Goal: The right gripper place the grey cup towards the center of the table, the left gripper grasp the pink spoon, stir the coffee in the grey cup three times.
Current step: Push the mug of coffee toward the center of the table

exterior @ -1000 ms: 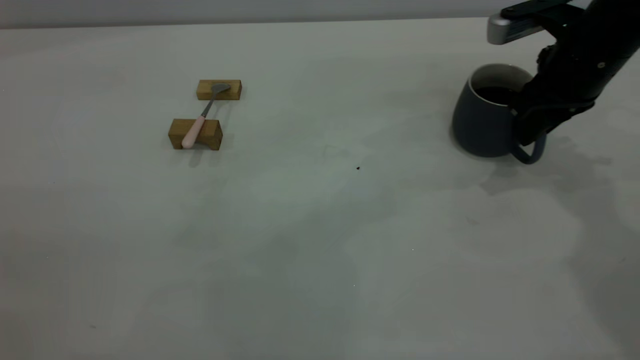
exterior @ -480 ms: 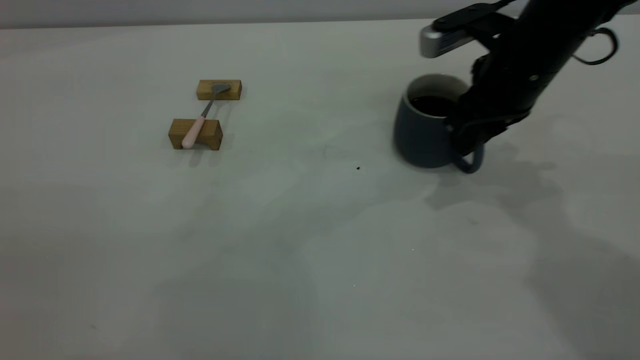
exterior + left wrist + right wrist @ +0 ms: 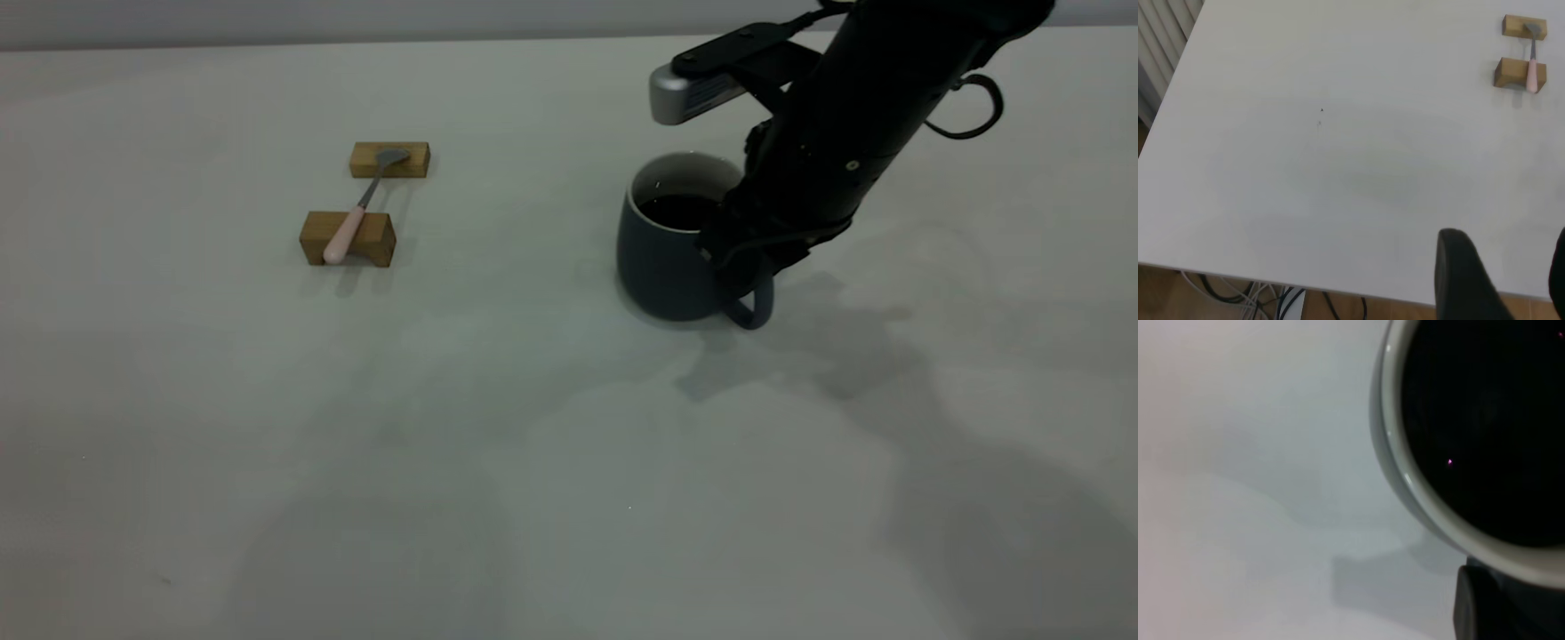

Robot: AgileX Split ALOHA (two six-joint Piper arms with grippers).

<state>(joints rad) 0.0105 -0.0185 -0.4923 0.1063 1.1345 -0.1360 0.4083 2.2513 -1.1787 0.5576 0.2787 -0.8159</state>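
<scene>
The grey cup (image 3: 662, 262) is near the table's (image 3: 533, 427) middle, right of centre, with dark coffee (image 3: 677, 210) inside. My right gripper (image 3: 745, 267) is shut on the cup's loop handle (image 3: 756, 311). In the right wrist view the cup's pale rim (image 3: 1405, 477) and the coffee (image 3: 1485, 420) fill the upper right of the frame, with one dark finger (image 3: 1478, 607) just below the rim. The pink spoon (image 3: 354, 220) lies across two wooden blocks at the left, untouched. In the left wrist view my left gripper (image 3: 1508, 280) is open and empty over the table's edge, far from the spoon (image 3: 1531, 67).
Two small brown wooden blocks (image 3: 389, 160) (image 3: 313, 238) carry the spoon: its bowl is on the far block and its pink handle on the near one. Cables (image 3: 1265, 297) hang below the table's edge in the left wrist view.
The right arm has carried the grey cup steadily leftwards from the table's right side towards its middle. The spoon and blocks have not moved.
</scene>
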